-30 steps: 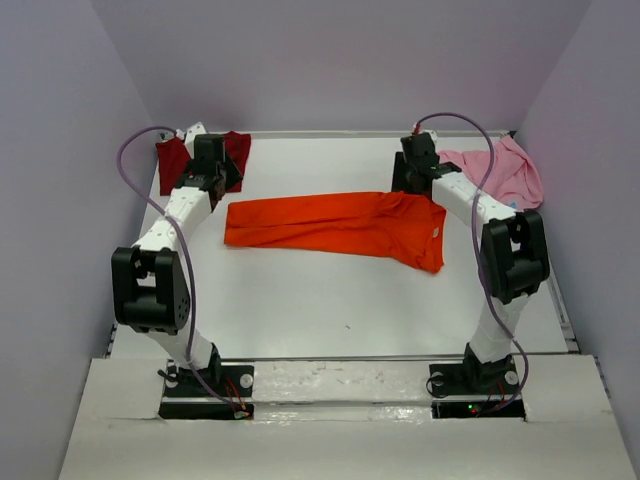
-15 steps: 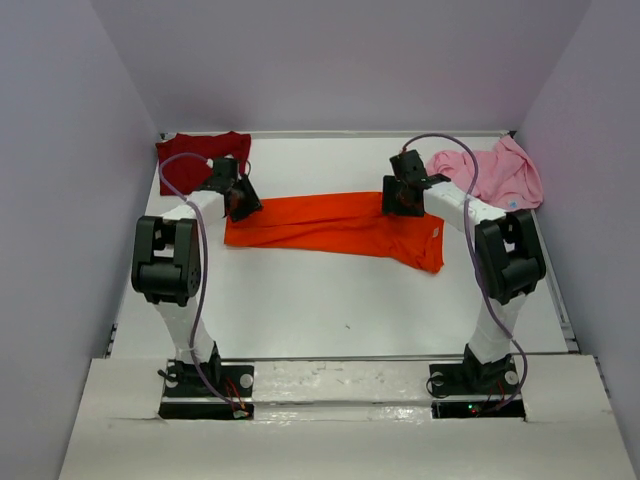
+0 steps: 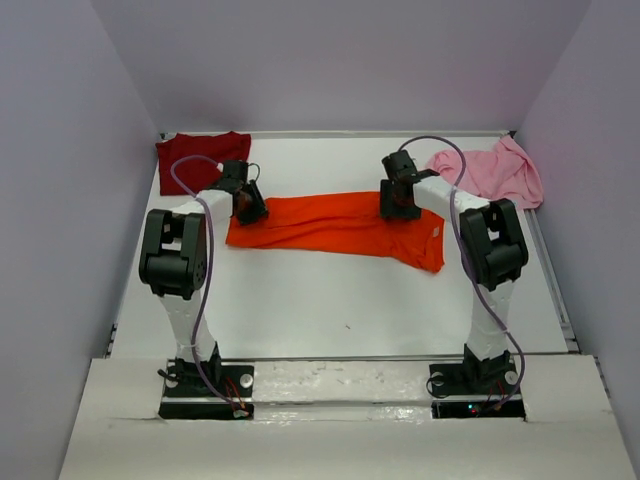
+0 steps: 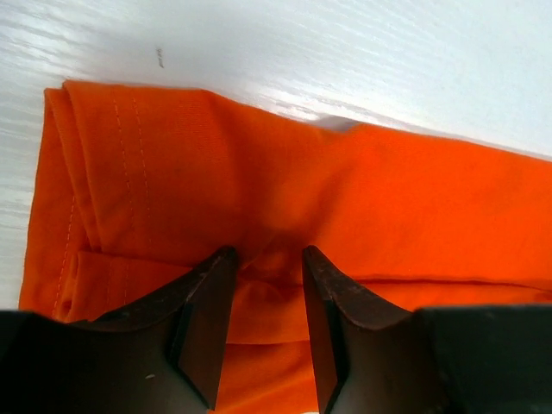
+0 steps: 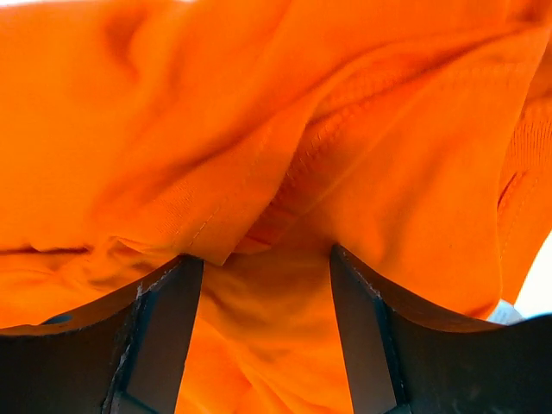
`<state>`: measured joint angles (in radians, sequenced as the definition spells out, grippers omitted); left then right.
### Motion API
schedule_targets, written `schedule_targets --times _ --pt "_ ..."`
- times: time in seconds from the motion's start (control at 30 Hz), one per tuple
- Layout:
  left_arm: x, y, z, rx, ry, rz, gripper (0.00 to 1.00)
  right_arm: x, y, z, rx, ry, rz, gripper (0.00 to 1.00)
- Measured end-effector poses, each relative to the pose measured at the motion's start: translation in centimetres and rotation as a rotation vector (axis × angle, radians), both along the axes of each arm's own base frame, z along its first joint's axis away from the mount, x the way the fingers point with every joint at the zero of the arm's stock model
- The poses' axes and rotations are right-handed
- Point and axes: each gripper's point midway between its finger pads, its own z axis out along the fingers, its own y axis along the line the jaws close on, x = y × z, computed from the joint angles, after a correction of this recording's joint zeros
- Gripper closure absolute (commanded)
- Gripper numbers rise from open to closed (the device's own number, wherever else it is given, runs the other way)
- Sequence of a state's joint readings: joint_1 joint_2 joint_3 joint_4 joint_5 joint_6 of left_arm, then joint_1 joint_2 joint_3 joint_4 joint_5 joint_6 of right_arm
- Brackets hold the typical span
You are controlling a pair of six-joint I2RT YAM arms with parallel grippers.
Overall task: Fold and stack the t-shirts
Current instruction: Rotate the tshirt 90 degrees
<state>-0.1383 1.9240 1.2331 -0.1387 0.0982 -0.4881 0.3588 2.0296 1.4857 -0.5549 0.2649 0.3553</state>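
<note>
Bare table is left open on the near side of both grippers. Beyond the left gripper the far corner is occupied by the maroon t-shirt. Just outboard of the right gripper, passage is obstructed by the pink t-shirt.

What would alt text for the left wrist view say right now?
The left tool presses its two dark fingers into a bunched fold of the orange t-shirt, cloth gathered between them. White table shows beyond the shirt's stitched hem.

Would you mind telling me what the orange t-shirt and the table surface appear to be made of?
The orange t-shirt looks like soft knit cotton-type jersey, matte: stitched hems and soft wrinkles show between the left claw tips. The table looks like a hard white board with a slight sheen, faintly streaked in the left wrist view; exact material unclear.
</note>
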Motion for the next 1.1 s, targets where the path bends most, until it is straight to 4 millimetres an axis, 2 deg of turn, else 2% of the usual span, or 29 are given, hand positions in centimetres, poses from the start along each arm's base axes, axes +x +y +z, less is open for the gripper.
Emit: schedule_targets --times 0.23,0.37,0.53,0.73,0.9,1.1 --pt "-1.9 -1.9 -0.1 0.024 0.023 -0.038 0.52 2.4 0.6 0.0 0.001 -0.008 -0.001 0.34" --pt "-4.6 -1.6 -0.3 0.035 0.048 -0.038 0.53 3.8 1.1 0.0 -0.003 -0.007 0.012 0.34" --pt "-8.1 -0.4 -0.5 0.057 0.08 -0.009 0.52 5.7 1.7 0.6 -0.004 -0.027 0.029 0.34" --pt "-12.0 0.8 -0.2 0.07 0.114 0.036 0.53 6.4 2.1 0.6 0.0 -0.026 0.043 0.34" --pt "-14.6 0.2 0.6 -0.004 0.113 0.045 0.53 7.8 2.6 -0.1 0.023 -0.027 0.05 0.34" --pt "-16.8 -0.8 1.5 -0.09 0.103 0.047 0.53 9.5 3.7 -0.2 0.063 -0.041 0.067 0.34"
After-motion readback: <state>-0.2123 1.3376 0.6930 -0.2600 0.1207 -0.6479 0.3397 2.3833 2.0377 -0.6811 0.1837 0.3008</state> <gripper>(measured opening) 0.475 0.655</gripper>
